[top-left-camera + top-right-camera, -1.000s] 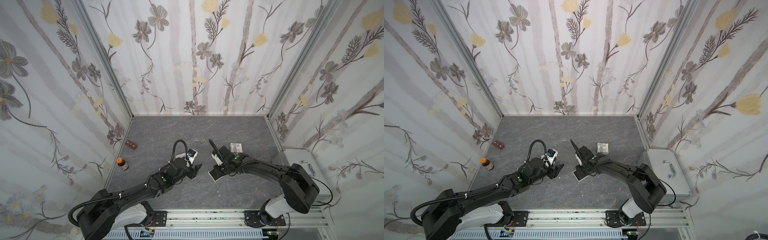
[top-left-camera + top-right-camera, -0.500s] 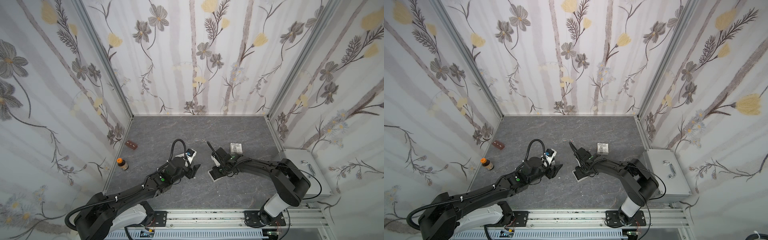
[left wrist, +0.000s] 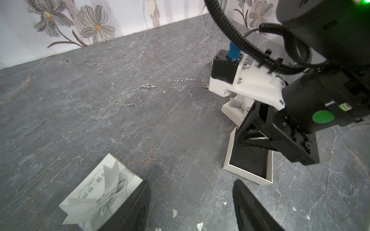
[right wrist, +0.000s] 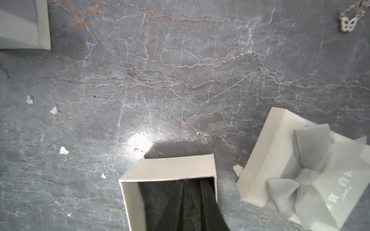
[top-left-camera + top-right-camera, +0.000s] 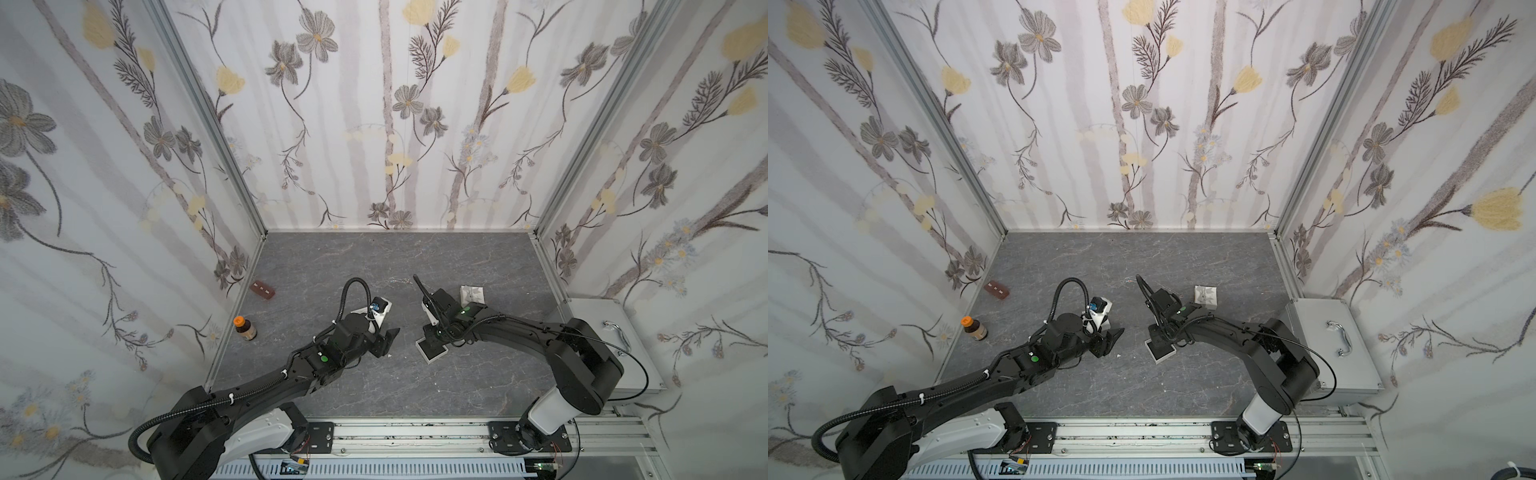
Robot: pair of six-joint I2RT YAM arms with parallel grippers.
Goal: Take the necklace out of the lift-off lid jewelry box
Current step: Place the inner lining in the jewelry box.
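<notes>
The white cardboard jewelry box base (image 3: 248, 174) stands open on the grey, veined marble-look tabletop (image 3: 80, 124). It holds its black foam liner (image 3: 250, 160), and the tips of the right gripper (image 4: 191, 180) dip into it. The thin silver chain necklace (image 3: 147, 86) lies outside the base, loosely strung over bare tabletop toward the back wall. Its small white butterfly pendant (image 4: 347, 23) rests flat on the stone. A white lift-off lid with a grey ribbon bow (image 4: 266, 156) sits just beside the base, bow up. A second white box with a grey bow and printed lettering (image 3: 100, 190) lies by the left gripper (image 3: 191, 182), close against one of its jaws.

The right arm reaches in low from the right, wrist tipped down over the base. Its jaws stand close together; I cannot tell whether they quite meet, and nothing shows between them. The left arm stretches forward, low over the tabletop, its jaws spread wide around nothing. Small white flecks (image 4: 64, 150) dot the stone near the base.
</notes>
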